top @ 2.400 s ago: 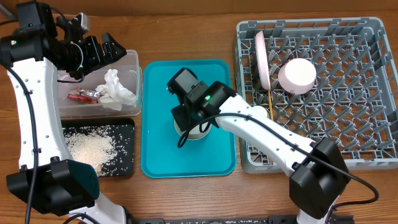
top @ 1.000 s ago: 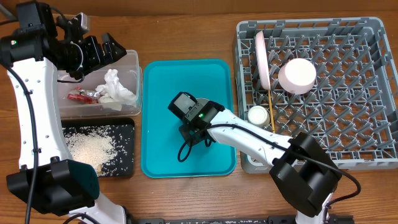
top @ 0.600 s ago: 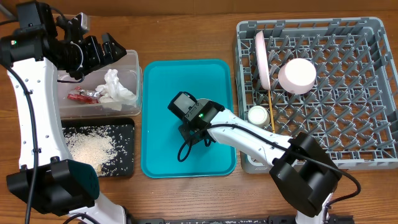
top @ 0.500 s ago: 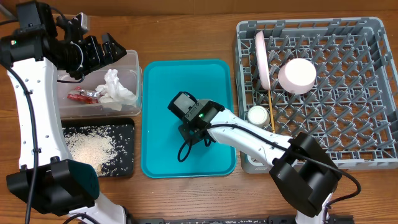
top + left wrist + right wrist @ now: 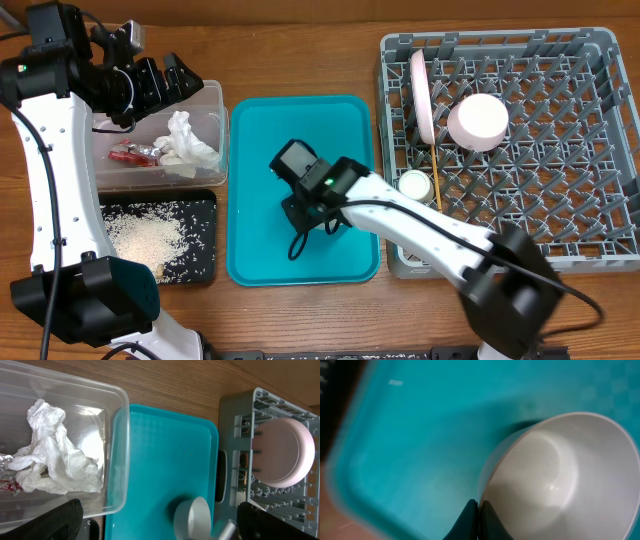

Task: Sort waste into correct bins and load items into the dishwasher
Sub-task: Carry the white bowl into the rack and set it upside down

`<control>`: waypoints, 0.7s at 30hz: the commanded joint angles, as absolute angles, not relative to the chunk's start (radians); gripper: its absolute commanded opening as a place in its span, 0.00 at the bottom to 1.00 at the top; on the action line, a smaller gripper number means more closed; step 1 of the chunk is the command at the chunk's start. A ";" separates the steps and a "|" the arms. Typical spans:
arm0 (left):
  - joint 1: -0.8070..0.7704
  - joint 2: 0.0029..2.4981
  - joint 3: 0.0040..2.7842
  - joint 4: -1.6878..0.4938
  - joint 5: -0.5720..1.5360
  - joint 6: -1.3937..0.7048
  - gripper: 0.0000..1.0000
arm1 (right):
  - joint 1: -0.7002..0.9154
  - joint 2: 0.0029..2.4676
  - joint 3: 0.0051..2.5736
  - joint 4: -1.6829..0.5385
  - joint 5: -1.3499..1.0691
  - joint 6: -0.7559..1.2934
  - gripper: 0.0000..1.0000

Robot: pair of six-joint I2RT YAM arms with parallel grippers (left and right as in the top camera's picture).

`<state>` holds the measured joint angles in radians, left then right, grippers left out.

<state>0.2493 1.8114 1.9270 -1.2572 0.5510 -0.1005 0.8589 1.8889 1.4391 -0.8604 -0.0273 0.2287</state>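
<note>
A wooden table (image 5: 300, 55) is seen from above, with a teal rectangular serving tray (image 5: 260, 130) at its centre. The right gripper (image 5: 477, 512) hangs over the tray's lower middle, its jaws pinched tight on the rim of a white bowl (image 5: 555, 485). The bowl sits tilted, and bare teal surface shows between it and the tray's raised edges. It is not clear whether the bowl touches the tray. Just beside the tray's right edge stands a large square grey plastic dish rack (image 5: 580, 150). In the rack's left part are a pale pink round plate (image 5: 422, 95) standing on edge, an upturned pink bowl (image 5: 478, 121), a small white cup (image 5: 413, 185) and thin wooden chopsticks (image 5: 437, 170). The pegs to the right and below stand open. Left of the teal tray, a clear rectangular plastic tub (image 5: 210, 100) holds a crumpled white tissue (image 5: 185, 140) and a crinkled red snack wrapper (image 5: 130, 153). Below the tub, a flat black tray (image 5: 205, 235) holds rice-like grains (image 5: 145, 237). The left gripper (image 5: 168, 82) hovers above the tub's far rim with its jaws spread wide, holding nothing.
</note>
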 commanded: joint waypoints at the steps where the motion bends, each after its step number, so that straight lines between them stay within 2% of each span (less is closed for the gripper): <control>1: 0.249 1.809 1.946 -1.256 0.566 -0.090 1.00 | 0.847 1.704 1.488 -0.878 -0.186 0.228 0.04; 4: 0.249 1.809 1.946 -1.256 0.566 -0.090 1.00 | 0.808 1.598 1.488 -0.915 -0.259 0.228 0.04; 10: 0.249 1.809 1.946 -1.256 0.566 -0.090 1.00 | 0.629 1.390 1.488 -1.018 -0.405 0.228 0.04; 14: 0.249 1.809 1.946 -1.256 0.566 -0.090 1.00 | 0.422 1.290 1.488 -1.086 -0.530 0.227 0.04; 16: 0.249 1.809 1.946 -1.256 0.566 -0.090 1.00 | 0.322 1.264 1.488 -1.112 -0.620 0.183 0.04; 18: 0.249 1.809 1.946 -1.256 0.566 -0.090 1.00 | 0.139 1.251 1.488 -1.160 -0.754 0.119 0.04; 21: 0.249 1.809 1.946 -1.256 0.566 -0.090 1.00 | -0.017 1.261 1.472 -1.190 -0.818 0.065 0.04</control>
<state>0.2493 1.8114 1.9270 -1.2575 0.5514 -0.1009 0.1257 1.2652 1.4670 -1.1774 -0.6525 0.1566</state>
